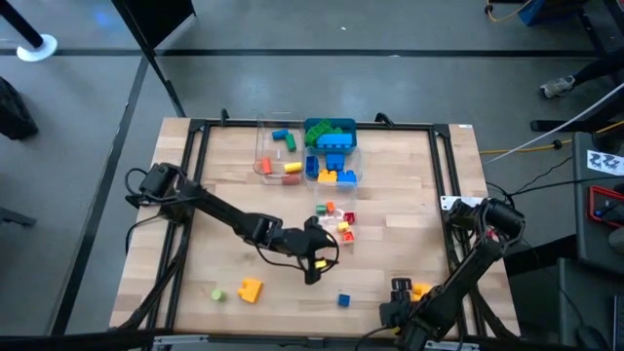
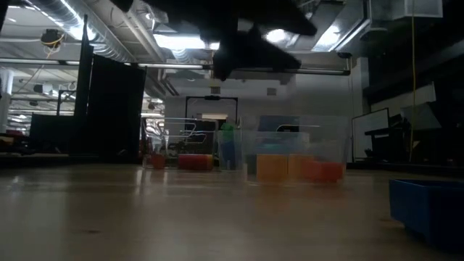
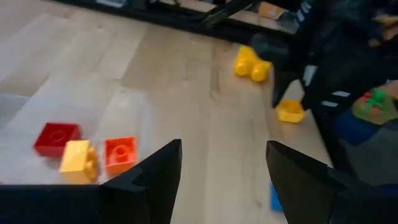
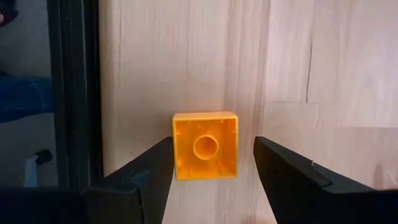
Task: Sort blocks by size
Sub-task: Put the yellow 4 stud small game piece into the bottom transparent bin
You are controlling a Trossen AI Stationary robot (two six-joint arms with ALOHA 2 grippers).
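Note:
A red, yellow, orange and green cluster lies in a clear tub. Loose blocks lie on the wooden table: a blue one [image 1: 343,300], an orange-yellow one [image 1: 251,290] and a small green one [image 1: 216,293]. My left gripper [image 1: 313,271] hovers open and empty just near of the cluster [image 3: 78,152]. My right gripper [image 1: 402,290] is open at the table's near right. Its fingers stand on either side of an orange square brick [image 4: 206,145], which lies on the table with its hollow side up. A gap shows at one finger. Two clear tubs [image 1: 278,151] [image 1: 332,161] at the far edge hold sorted blocks.
A black frame rail [image 4: 74,93] runs beside the orange brick near the table's edge. In the left wrist view two more yellow blocks [image 3: 251,62] [image 3: 290,111] lie near my right arm [image 3: 348,68]. Bare wood stretches left of the cluster. The low view shows the tubs [image 2: 290,152] far off.

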